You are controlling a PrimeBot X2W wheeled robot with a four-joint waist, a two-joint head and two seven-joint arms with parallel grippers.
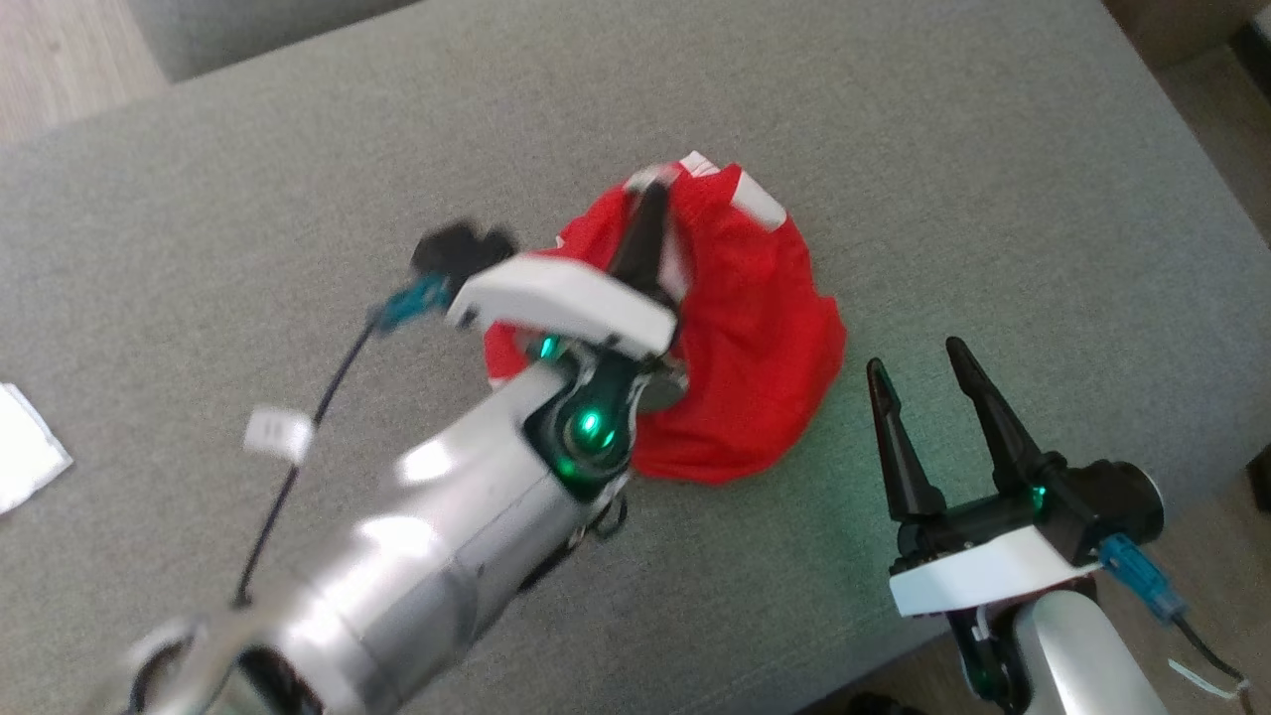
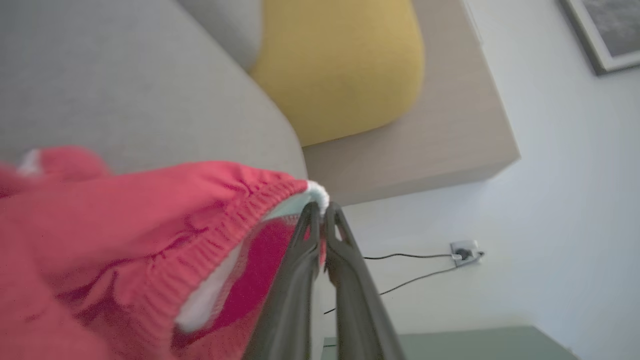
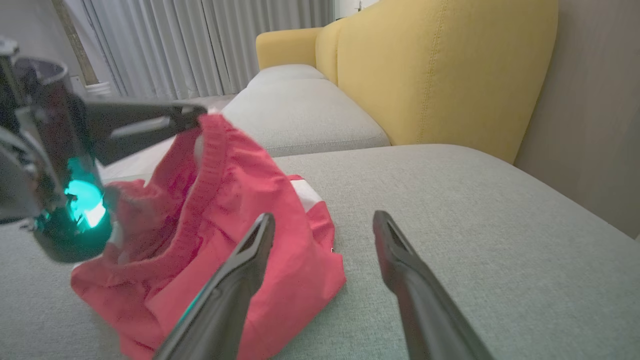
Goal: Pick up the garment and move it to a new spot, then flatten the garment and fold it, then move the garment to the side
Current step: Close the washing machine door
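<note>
Left hand (image 2: 321, 212) pinched on waistband (image 2: 240, 215) edge of red garment (image 1: 765, 328); right hand (image 1: 916, 359) wide, empty. Lift straight, slowly, clear of grey cushion (image 1: 298, 149); thin grip may slip.

Premises: a home, living room. Evidence noted: a sofa with a grey seat (image 3: 450, 210) and a yellow back (image 3: 440, 75). Long pale curtains (image 3: 200, 45) hang behind it. A framed picture (image 2: 605, 35) hangs on the white wall (image 2: 550, 175). A wall socket (image 2: 465, 248) has a cable (image 2: 400, 257) at it. Wood floor (image 1: 60, 60) lies beside the seat.
</note>
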